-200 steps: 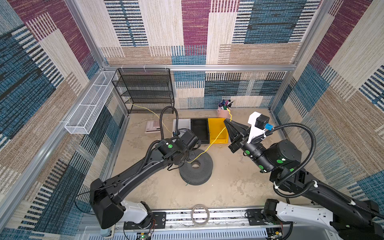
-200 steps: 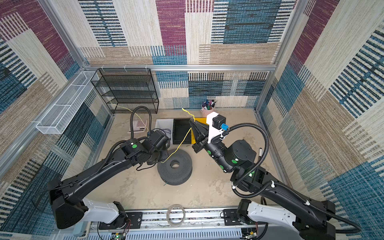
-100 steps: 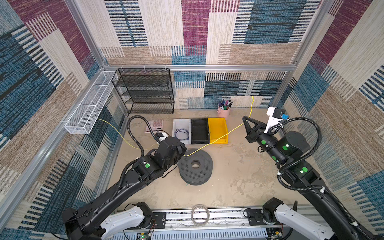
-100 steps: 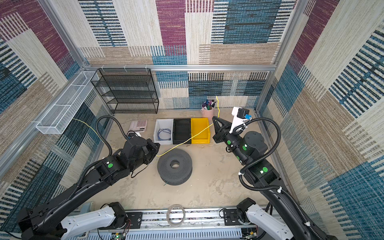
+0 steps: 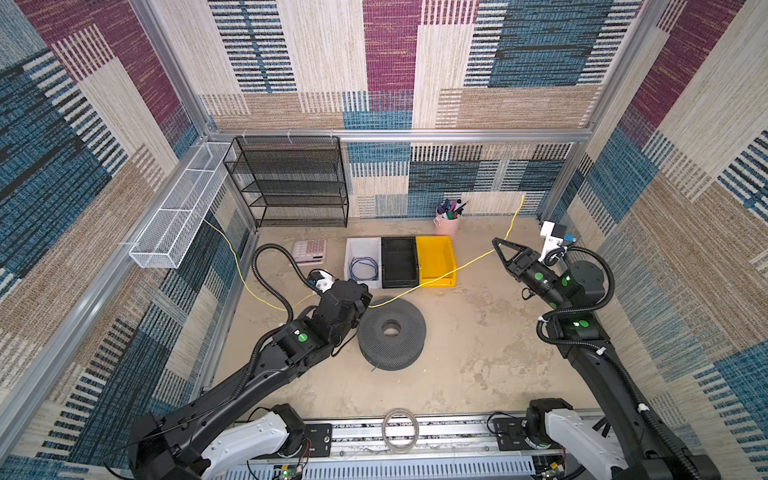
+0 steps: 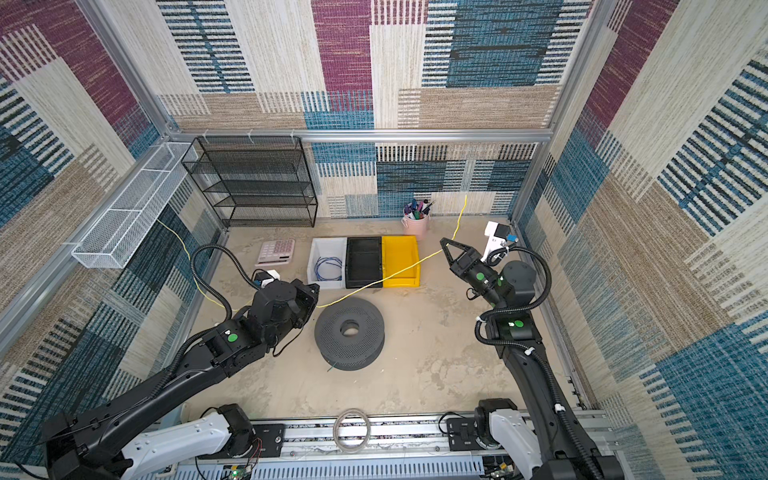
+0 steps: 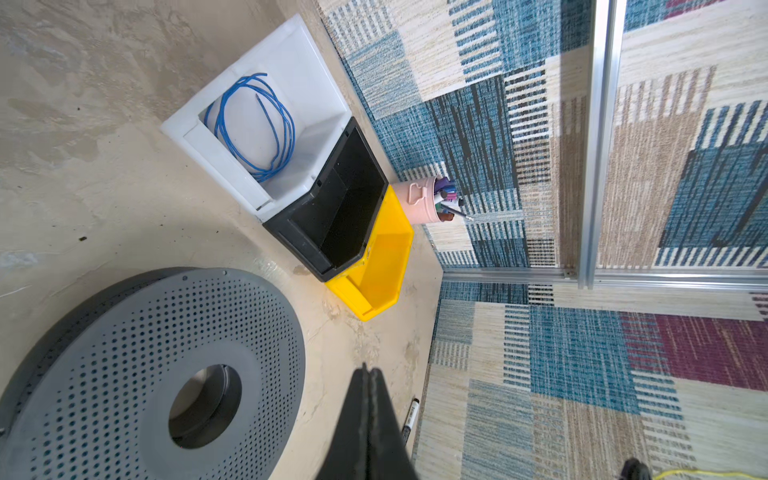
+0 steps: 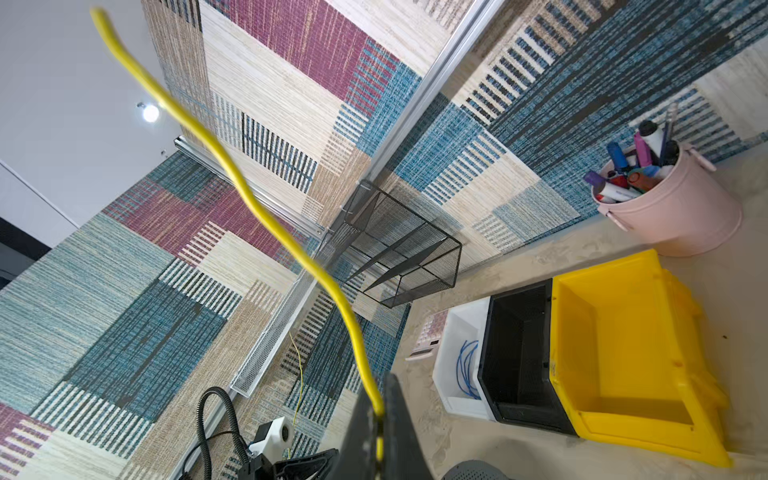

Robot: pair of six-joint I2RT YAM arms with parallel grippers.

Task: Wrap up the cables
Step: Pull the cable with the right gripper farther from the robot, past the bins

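Right gripper point(image 8: 376, 399): jaws clamped on yellow cable point(image 8: 249, 197), free tail rising toward 12 o'clock. Left gripper point(image 5: 365, 301): jaws pressed together. In both top views the cable meets its tip, though the pinch itself is hidden.

The cable hangs between the grippers, crossing the near edge of the yellow bin point(image 5: 436, 257). Its far tail trails out at 10 o'clock.

Spool point(image 5: 374, 340) sits just at 5 o'clock of the left gripper. Blue cable point(image 7: 289, 137) lies coiled in the white bin point(image 5: 361, 245), at 12 o'clock of the spool. Black bin point(image 5: 399, 259) stands between the white and yellow ones. Pen cup point(image 5: 448, 222) is at 1 o'clock.
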